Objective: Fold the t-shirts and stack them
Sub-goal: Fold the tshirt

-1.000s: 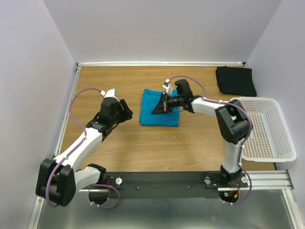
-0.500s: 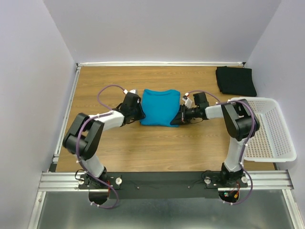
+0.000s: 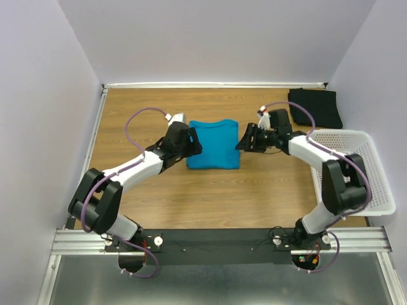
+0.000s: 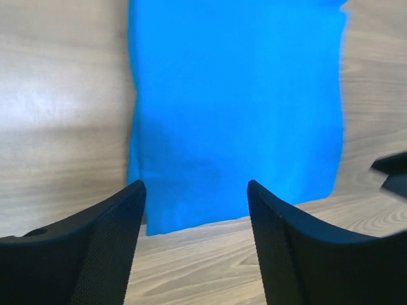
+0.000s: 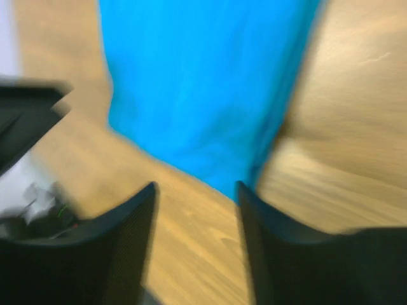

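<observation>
Top view: even, diffuse light; soft shadows are cast on the table. Left wrist view: the teal-blue t-shirt beyond the left fingers is rendered fairly sharp; 1 pale glare patch is noted on the table ahead-left of them. Right wrist view: blur is recorded throughout; the right fingers and the cloth edge beyond them are smeared.

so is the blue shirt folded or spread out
Folded: the blue t-shirt lies flat as a compact rectangle with no sleeves showing. The left gripper and right gripper flank it, jaws apart, holding nothing.
</observation>
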Controlling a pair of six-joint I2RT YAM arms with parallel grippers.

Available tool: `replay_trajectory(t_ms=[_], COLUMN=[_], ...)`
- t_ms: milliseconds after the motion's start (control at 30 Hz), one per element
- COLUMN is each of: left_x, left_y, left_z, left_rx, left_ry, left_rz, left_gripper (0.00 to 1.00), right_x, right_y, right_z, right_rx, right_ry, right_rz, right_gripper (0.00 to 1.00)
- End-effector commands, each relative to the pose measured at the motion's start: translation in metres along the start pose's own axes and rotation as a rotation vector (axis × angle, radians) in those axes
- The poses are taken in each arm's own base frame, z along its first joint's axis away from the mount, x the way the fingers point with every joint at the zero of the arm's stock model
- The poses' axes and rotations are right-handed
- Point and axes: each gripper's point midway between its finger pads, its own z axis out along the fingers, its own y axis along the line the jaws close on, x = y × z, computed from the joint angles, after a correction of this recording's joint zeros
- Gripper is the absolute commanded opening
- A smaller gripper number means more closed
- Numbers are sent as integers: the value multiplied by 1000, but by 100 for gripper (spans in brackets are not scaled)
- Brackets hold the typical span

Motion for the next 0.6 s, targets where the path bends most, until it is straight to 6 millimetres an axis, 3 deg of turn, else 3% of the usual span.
replay_trajectory(t_ms=[0, 33, 67, 100, 200, 267, 400, 567], left_x=[-40, -41, -32, -33, -12, -6, 16, 44], left_y=[-32, -39, -58, -72, -110, -125, -161, -172], left_z=[-25, -24, -27, -23, -25, -20, -15, 6], left_rx=[-50, -54, -37, -25, -4, -7, 57, 72], left_ry=[-160, -165, -168, -171, -183, -192, -200, -148], left_rz=[183, 223, 291, 396, 584, 686, 809, 892], left_gripper=[77, 77, 77, 78, 76, 75, 66, 63], right_x=[-39, -53, -51, -63, -63, -62, -53, -47], right_y=[-44, -44, -51, -59, -66, -72, -90, -102], right_z=[-50, -61, -71, -85, -99, -105, -118, -131], right_rx=[431, 484, 550, 629, 686, 688, 695, 712], right_ry=[-161, -201, -198, -246, -263, -281, -286, -295], right_rz=[-30, -40, -30, -26, 20, 92, 204, 258], right_gripper=[69, 73, 81, 84, 93, 99, 100, 100])
